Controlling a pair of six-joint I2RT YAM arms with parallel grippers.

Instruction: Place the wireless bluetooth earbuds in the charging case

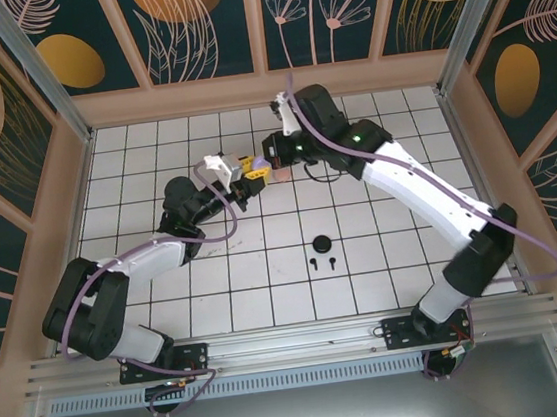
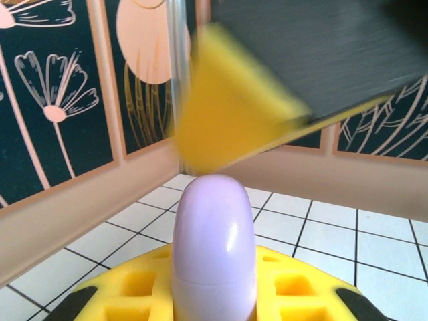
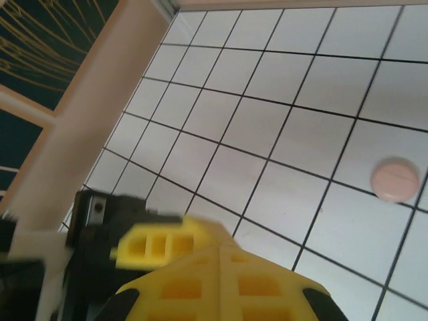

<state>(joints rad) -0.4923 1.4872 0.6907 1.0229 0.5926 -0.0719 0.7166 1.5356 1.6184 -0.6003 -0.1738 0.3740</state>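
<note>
The task looked partly done at best. The left pincer [image 1: 251, 170] was clamped on a lilac case [image 2: 214, 247], held on edge above the middle of the worktop [image 1: 141, 154]. The case's seam looked closed, and what lay inside could not be told. The right pincer [image 3: 224, 274] hung just beside it with its jaws pressed together; whether anything tiny was pinched between them could not be told. A pink case [image 3: 394, 179] lay flat on a tile nearby. Nearer the arms' bases, the two black earbuds [image 1: 313, 263] lay loose just beside the black case [image 1: 321, 243], not in it. That pair, at least, was left to load. Whether the pink and lilac pairs were already housed could not be judged.
</note>
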